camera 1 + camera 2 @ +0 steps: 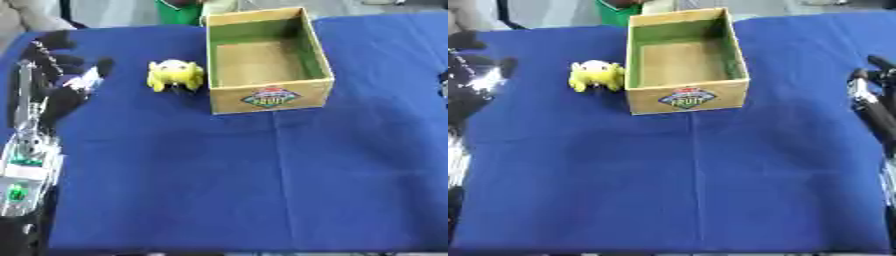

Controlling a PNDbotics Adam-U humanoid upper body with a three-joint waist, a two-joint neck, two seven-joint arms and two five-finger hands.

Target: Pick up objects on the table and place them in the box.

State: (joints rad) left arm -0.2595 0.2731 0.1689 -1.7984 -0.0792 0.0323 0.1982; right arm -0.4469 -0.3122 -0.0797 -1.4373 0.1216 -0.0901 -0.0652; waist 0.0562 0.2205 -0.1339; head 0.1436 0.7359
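A small yellow and white plush toy (175, 74) lies on the blue cloth, just left of the cardboard box (271, 96). The box stands open at the far middle of the table, and its inside looks empty. My left hand (63, 70) hovers to the left of the toy, clearly apart from it, with its fingers spread and relaxed. My right hand (874, 85) shows at the right edge, well away from the box, fingers extended and holding nothing.
The blue cloth (245, 190) covers the whole table, with wide free room in front of the box. Something green (179, 12) shows beyond the far edge behind the box. My left forearm (26, 165) runs along the left side.
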